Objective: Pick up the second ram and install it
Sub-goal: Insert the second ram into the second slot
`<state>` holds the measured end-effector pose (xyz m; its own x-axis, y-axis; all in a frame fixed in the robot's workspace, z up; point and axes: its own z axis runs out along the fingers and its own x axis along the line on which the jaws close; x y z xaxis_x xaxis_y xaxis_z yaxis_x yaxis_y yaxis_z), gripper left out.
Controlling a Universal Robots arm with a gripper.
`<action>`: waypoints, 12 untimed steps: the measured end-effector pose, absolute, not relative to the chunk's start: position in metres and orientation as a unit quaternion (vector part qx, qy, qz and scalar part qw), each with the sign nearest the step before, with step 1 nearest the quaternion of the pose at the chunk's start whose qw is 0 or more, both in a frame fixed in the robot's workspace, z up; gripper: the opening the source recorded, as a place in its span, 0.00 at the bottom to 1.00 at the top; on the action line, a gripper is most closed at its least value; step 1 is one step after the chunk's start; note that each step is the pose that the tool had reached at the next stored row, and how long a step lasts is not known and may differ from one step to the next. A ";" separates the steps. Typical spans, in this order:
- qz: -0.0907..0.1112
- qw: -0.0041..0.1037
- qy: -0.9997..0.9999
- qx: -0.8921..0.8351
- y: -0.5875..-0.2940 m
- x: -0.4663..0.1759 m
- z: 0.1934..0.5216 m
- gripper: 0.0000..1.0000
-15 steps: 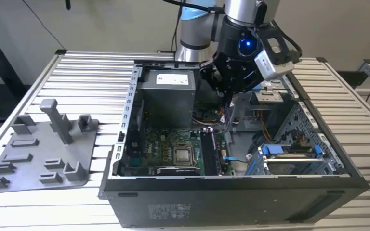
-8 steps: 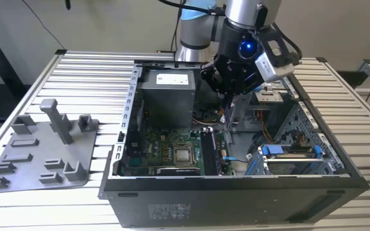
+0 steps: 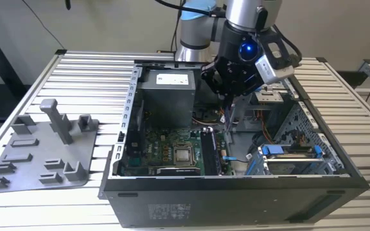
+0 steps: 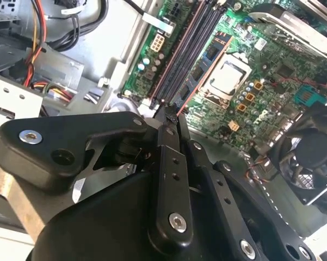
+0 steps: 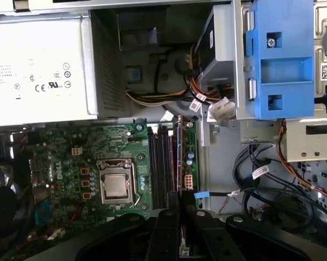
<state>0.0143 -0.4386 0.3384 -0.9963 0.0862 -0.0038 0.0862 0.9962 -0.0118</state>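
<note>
Above the motherboard memory slots [image 5: 160,163], your gripper [image 5: 180,199] was clamped on the 2nd ram [image 5: 179,152], picked up but not yet seated.

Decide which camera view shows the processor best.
The first wrist view: the processor faces the camera squarely, whole and unobstructed. The second wrist view shows it slanted; the exterior view shows it distant, deep inside the case.
</note>
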 end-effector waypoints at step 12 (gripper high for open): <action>-0.006 0.002 0.999 0.043 -0.440 0.016 0.334 0.14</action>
